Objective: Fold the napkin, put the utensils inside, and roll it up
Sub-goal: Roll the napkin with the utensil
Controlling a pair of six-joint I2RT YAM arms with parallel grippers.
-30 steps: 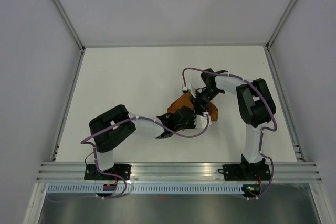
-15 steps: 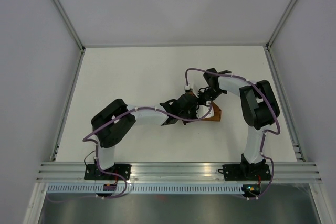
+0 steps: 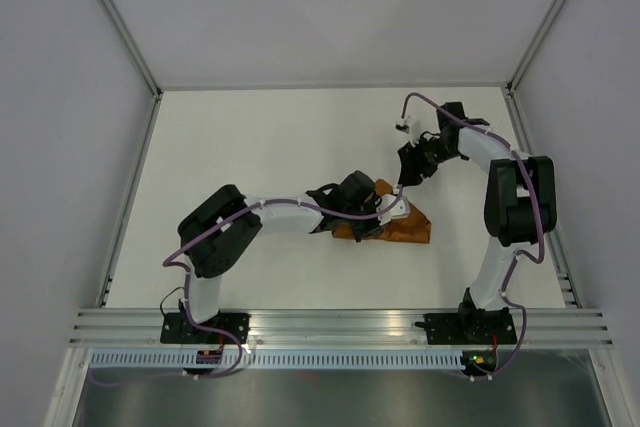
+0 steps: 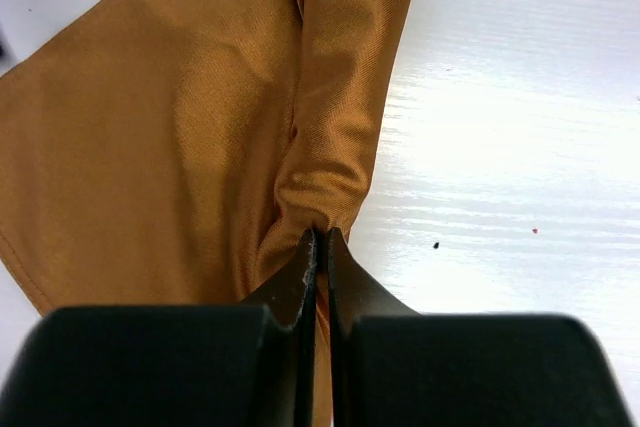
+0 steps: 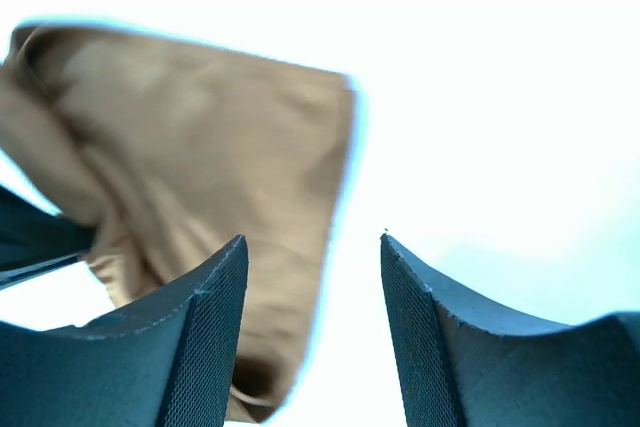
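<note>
The top view is bright and even, with only faint shadows close to the napkin (image 3: 405, 230). In the right wrist view the napkin is blurry and the table (image 5: 480, 97) around it glows white (too much light). The left wrist view is sharp, with glare right of the napkin.

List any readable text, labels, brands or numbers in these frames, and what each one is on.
None can be read.
The napkin is plain cloth, with no print or tag showing.
The left gripper and the right gripper show no markings.
The table is bare white.
The arm bases are too small in the top view to show any label.
</note>
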